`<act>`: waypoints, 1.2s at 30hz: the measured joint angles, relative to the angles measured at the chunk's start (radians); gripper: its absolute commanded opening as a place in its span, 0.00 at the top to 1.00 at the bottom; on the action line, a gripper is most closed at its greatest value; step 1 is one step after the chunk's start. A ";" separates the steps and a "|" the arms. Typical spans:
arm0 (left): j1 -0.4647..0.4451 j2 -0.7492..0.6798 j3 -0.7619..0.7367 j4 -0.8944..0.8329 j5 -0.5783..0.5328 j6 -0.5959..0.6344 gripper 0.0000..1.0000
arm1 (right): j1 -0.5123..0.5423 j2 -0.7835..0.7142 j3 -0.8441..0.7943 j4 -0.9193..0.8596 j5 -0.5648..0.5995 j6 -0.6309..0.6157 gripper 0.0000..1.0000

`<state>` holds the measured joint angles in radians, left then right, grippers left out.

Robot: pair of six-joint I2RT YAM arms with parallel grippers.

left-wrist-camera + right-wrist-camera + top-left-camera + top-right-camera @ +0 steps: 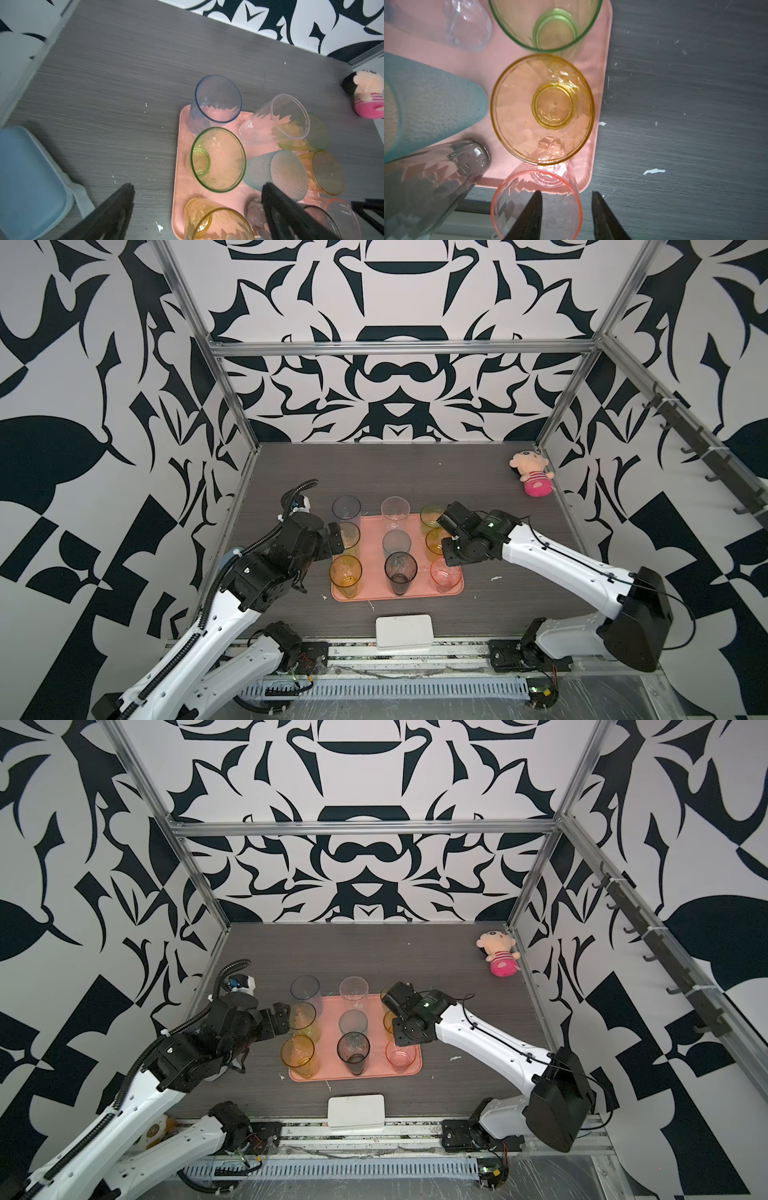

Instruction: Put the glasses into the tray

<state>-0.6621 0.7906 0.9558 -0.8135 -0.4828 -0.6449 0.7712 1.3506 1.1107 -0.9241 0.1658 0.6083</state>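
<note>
Nearest, hovering the right gripper [565, 194] with jaws parted astride the wall of the pink glass [512, 207]: one finger over the mouth, one outside, pinching nothing. Seeing that glass upright in the near corner of the tray [600, 62].

Just beyond those fingertips, finding the right amber glass [542, 108], then the right green glass [544, 25], both in the tray.

Opposite, holding the left gripper [198, 187] spread wide and empty. Close beside its fingers, noting the left amber glass [216, 224], just ahead the left green glass [218, 160], and farther on the blue-grey glass [216, 99] at the tray's far corner.

Between the two grippers, counting the smoky grey glass [400, 572], the teal glass [396, 542] and the clear glass [395, 512].

Judging all nine placed, seemingly upright. Leaving, probably, only drawing both arms clear without knocking a rim.
</note>
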 measured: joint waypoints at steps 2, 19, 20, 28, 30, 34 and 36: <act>0.000 0.005 0.020 0.003 -0.044 0.014 0.01 | -0.010 -0.009 0.028 -0.001 0.029 -0.020 0.53; 0.262 0.019 -0.116 0.387 -0.305 0.321 0.01 | -0.279 -0.219 -0.153 0.449 0.289 -0.262 0.07; 0.298 0.023 -0.136 0.410 -0.290 0.330 0.01 | -0.299 -0.234 -0.183 0.486 0.293 -0.278 0.01; 0.512 0.127 -0.299 0.708 -0.218 0.393 0.01 | -0.473 -0.209 -0.273 0.719 0.257 -0.358 0.00; 0.537 0.156 -0.364 0.812 -0.221 0.412 0.01 | -0.505 -0.173 -0.281 0.772 0.255 -0.369 0.00; 0.594 0.252 -0.472 0.992 -0.233 0.438 0.01 | -0.548 -0.103 -0.344 0.888 0.247 -0.392 0.00; 0.622 0.302 -0.500 1.054 -0.235 0.447 0.01 | -0.566 -0.070 -0.389 0.938 0.240 -0.400 0.00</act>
<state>-0.0402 1.0924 0.4553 0.2405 -0.7181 -0.1978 0.2050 1.2808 0.7219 0.0143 0.4057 0.2085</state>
